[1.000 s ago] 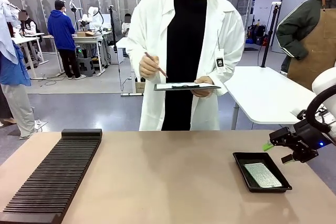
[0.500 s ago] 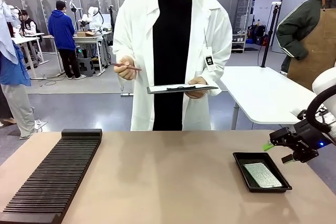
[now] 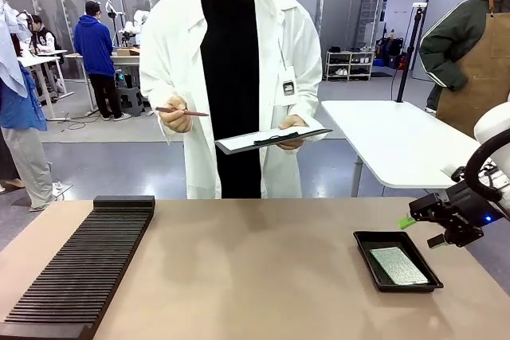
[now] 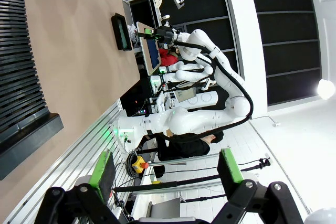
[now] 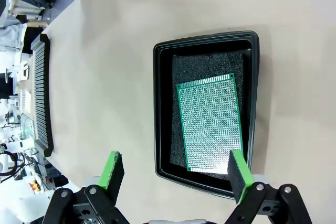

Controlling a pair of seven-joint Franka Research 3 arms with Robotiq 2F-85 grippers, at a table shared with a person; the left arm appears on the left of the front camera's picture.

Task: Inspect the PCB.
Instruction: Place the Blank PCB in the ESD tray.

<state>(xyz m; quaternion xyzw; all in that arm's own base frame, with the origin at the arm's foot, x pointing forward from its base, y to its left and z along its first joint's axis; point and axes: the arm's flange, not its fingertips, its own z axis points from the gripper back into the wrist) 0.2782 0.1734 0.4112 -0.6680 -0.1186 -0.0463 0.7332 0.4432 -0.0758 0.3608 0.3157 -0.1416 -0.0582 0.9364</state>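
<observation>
The PCB (image 5: 211, 123) (image 3: 398, 265) lies flat, green perforated face up, on dark foam inside a shallow black tray (image 5: 163, 108) (image 3: 366, 248) at the table's right. My right gripper (image 5: 173, 174) (image 3: 422, 231) hovers open above the tray's near end, apart from the board, with nothing between its green pads. My left gripper (image 4: 163, 170) is also open and empty, looking along the table edge toward the other arm. Across the table stands a person in a white coat (image 3: 231, 77), clipboard (image 3: 271, 139) in one hand and pen (image 3: 182, 111) in the other.
A long black slotted rack (image 3: 80, 264) (image 5: 41, 98) (image 4: 16, 61) lies along the table's left side. A white table (image 3: 398, 141) stands behind at the right, with another person in an apron beside it.
The person has stepped to picture left, tilting the clipboard and lowering the pen hand away from it. Both arms, the tray and the PCB have not moved.
</observation>
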